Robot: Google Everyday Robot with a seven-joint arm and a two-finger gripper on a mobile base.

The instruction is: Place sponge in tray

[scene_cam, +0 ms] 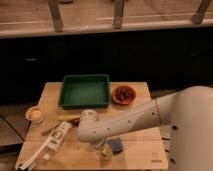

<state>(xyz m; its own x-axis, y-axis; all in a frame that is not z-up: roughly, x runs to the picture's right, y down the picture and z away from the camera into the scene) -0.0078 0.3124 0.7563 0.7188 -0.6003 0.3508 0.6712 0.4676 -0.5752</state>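
Landmark: take the tray as your reference; it sits at the far middle of the wooden table, dark green, with nothing visible inside it.
Sponge: the sponge lies on the table well in front of the tray and a little to its right, near the front edge, not in the tray.
Gripper: the gripper is down at the table on the near side of the tray, just beside the sponge; you cannot tell its grip state from here, because the wrist covers it.
Step in hand: you appear to be at the grasp, with the sponge not yet lifted.
Next move: you would need a firm hold on the sponge, a lift clear of the table, then a carry back toward the tray and over its near wall before letting go.
Other items: a reddish bowl stands just right of the tray; a white tool lies front-left of it; a small cup sits to its left front.
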